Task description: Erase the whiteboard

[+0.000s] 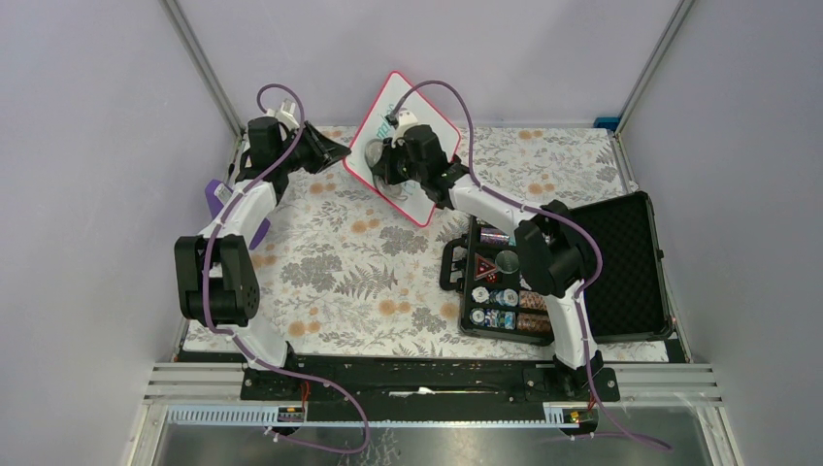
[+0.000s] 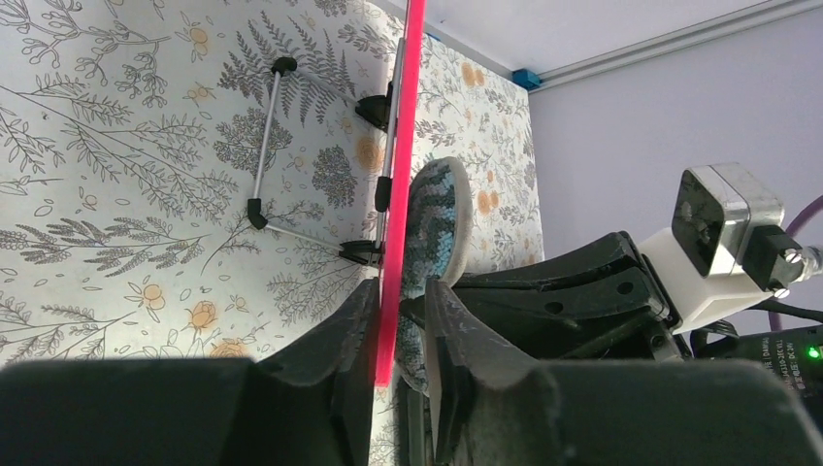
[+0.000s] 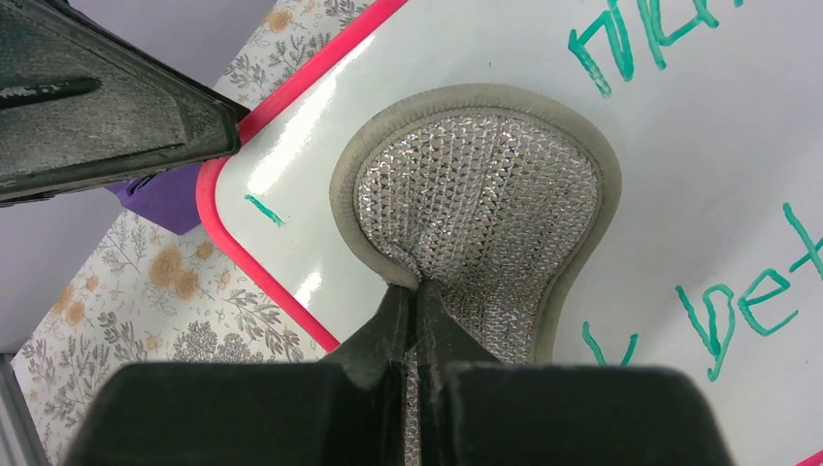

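Observation:
The whiteboard (image 1: 381, 107), white with a red rim and green handwriting, is held tilted up off the table at the back. My left gripper (image 1: 343, 152) is shut on its left corner. In the left wrist view the red rim (image 2: 400, 165) runs edge-on between my fingers (image 2: 398, 311). My right gripper (image 1: 383, 173) is shut on a round eraser pad (image 3: 476, 214), silver mesh with a grey border, and holds it at a tilt to the board face (image 3: 679, 146) near that corner. Green writing (image 3: 747, 311) shows right of and above the pad. The pad also shows in the left wrist view (image 2: 439, 223).
An open black case of poker chips (image 1: 582, 262) lies at the right, under the right arm. A purple object (image 1: 215, 199) sits at the left table edge. The board's wire stand with black feet (image 2: 264, 146) sticks out behind it. Grey walls enclose the floral tablecloth (image 1: 369, 282).

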